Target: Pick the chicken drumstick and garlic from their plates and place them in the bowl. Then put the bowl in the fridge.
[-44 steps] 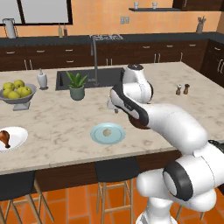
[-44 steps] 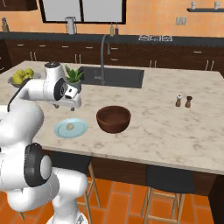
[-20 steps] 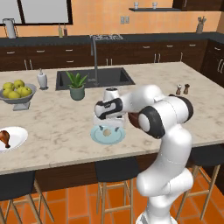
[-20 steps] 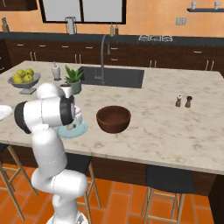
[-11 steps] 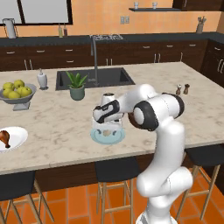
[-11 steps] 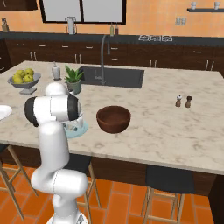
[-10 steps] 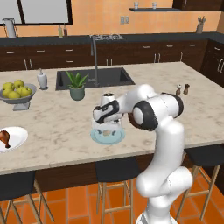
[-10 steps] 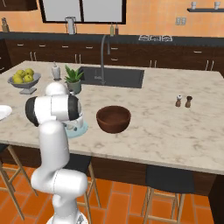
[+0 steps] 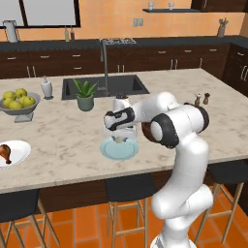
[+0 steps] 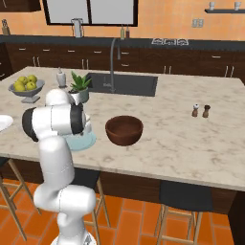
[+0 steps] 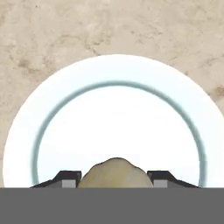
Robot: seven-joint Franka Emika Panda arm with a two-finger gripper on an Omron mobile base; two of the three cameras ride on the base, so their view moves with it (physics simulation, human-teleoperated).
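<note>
Garlic (image 11: 114,173) sits between our gripper (image 11: 113,178) tips over the light blue plate (image 9: 117,149); it is gripped. Beside it on the marble counter (image 10: 167,129) stands the bowl (image 10: 124,129); the drumstick (image 9: 5,152) lies on the white plate (image 9: 17,154).

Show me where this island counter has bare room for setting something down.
The counter is bare between the bowl and the salt and pepper shakers, and along its front edge there. It is crowded at the left: gripper over the light blue plate, plant, fruit dish.
</note>
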